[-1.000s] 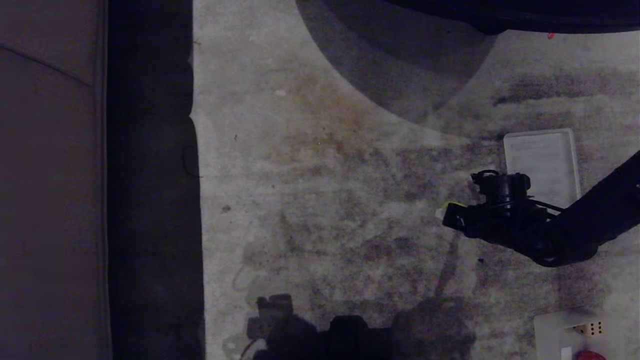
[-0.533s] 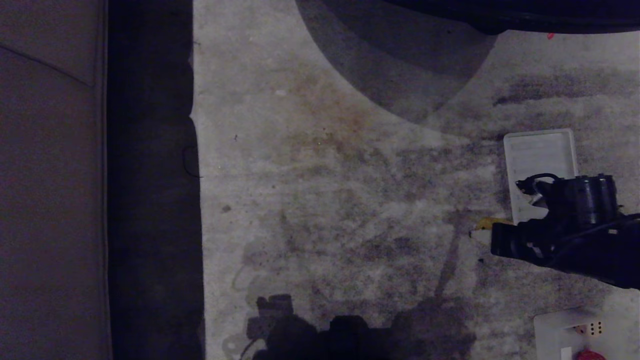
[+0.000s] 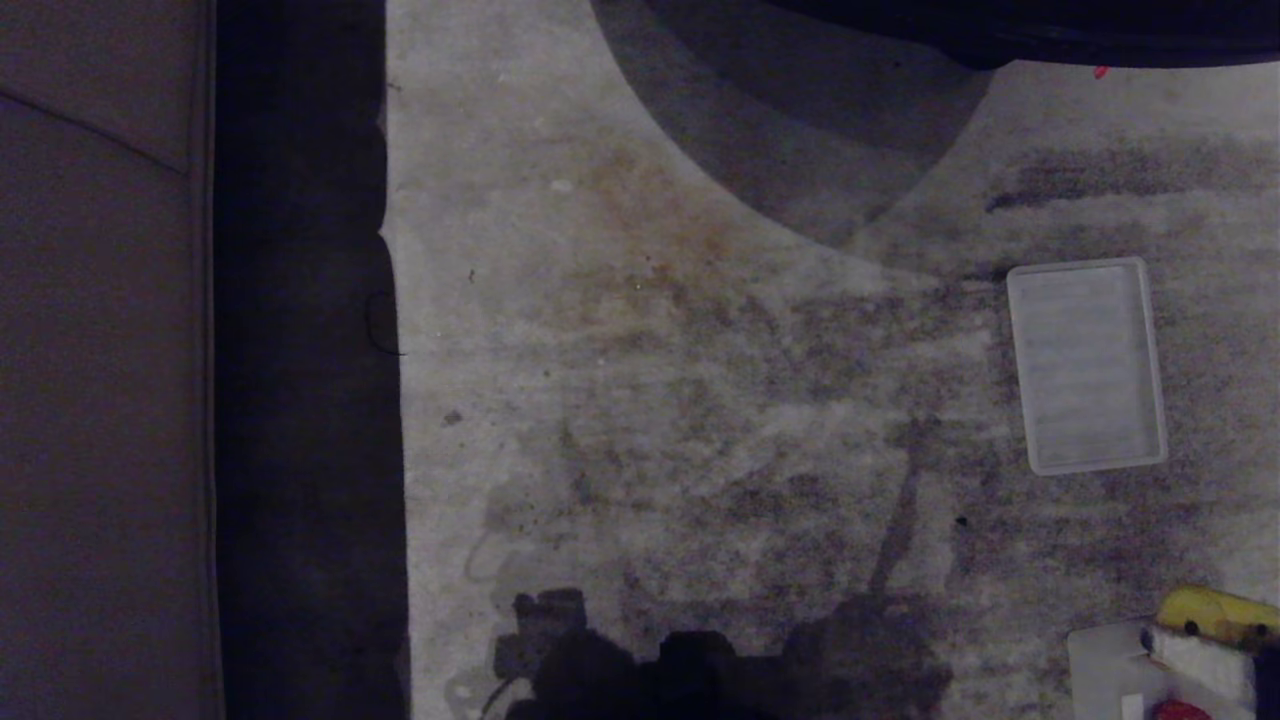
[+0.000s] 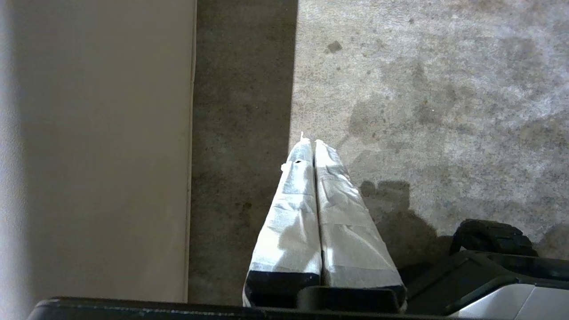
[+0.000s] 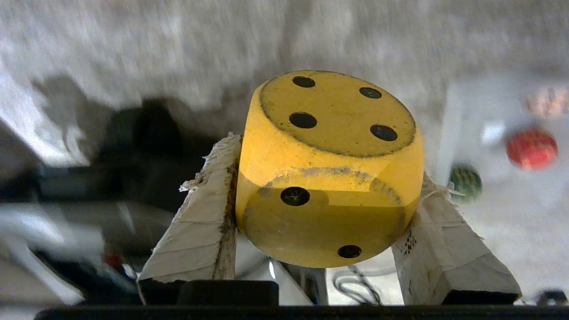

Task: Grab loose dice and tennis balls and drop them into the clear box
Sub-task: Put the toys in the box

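While left claw (image 4: 314,146) rests pressed together, right claw (image 5: 324,195) clamps yellow die (image 5: 329,169) above clear box (image 3: 1100,650).

stained carpet (image 3: 650,400), ribbed lid (image 3: 1087,365), clear box (image 3: 1100,655)

Yellow die (image 5: 329,169), dark dots, rounded corners, scuffed; four-dot face showing, clamped between taped fingers (image 5: 200,222), seen at near right edge above clear box (image 3: 1100,655). Box: translucent whitish, corner only visible, near right; red ball (image 5: 531,149) and dark green ball (image 5: 465,181) inside, blurred.
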Robot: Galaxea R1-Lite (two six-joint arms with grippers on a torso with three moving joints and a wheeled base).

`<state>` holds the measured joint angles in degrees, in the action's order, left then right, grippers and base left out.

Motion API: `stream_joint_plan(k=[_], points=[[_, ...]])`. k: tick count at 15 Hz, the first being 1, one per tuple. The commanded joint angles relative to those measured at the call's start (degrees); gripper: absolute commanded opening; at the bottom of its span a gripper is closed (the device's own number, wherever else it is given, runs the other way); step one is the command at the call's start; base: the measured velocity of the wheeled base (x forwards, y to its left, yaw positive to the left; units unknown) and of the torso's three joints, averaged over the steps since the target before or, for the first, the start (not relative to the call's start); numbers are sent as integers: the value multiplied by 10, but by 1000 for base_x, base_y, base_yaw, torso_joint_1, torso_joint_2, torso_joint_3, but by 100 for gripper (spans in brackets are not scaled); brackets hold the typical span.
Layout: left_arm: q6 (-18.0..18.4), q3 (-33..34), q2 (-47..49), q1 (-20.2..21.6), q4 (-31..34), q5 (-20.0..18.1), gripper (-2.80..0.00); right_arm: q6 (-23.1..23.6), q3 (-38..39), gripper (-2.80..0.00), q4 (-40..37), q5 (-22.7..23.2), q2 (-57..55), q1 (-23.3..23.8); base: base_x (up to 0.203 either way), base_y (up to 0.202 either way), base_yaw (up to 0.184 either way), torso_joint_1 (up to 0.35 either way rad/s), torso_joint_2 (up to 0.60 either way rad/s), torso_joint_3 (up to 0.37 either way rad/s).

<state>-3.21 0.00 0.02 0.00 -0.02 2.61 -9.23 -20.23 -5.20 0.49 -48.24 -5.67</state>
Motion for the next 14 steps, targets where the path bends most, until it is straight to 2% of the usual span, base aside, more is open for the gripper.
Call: stream_joint_plan(k=[1, 6, 10, 14], points=[[0, 0, 1, 0, 0, 0, -280, 10, 48, -280, -48, 0, 186, 12, 0, 0, 0, 0, 0, 0], [0, 1, 1, 0, 0, 0, -280, 66, 127, -280, -93, 1, 354, 60, 0, 0, 0, 0, 0, 0], [0, 1, 0, 0, -1, 0, -280, 86, 145, -280, -96, 1, 476, 53, 0, 0, 0, 0, 0, 0], [0, 0, 0, 0, -1, 0, -280, 62, 148, -280, -91, -7, 482, 51, 0, 0, 0, 0, 0, 0]])
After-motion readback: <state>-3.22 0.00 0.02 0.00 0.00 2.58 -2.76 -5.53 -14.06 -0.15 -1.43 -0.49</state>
